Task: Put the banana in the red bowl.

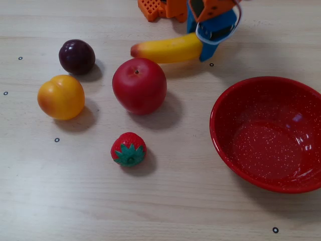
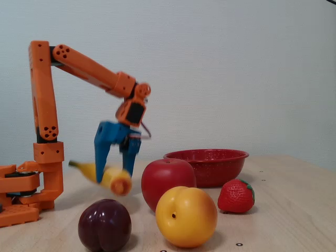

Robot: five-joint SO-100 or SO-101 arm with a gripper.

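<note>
Here the claw (image 2: 114,173) grips the banana (image 2: 107,177) clear of the surface (image 1: 165,201), a lift only the side-on fixed view shows, with open room toward the red bowl (image 1: 220,133).

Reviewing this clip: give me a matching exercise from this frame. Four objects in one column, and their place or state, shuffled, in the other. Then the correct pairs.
Objects:
1. banana
2. red bowl
3. strawberry
4. dark plum

Place or state (overhead-angled fixed view):
A. empty, at the right side of the table
B. between the blue jaws of the gripper, off the table in the side fixed view
C. nearest the bottom edge, in front of the red apple
D. far left, just above the orange-yellow fruit

Pairs: 1-B, 2-A, 3-C, 4-D
</note>
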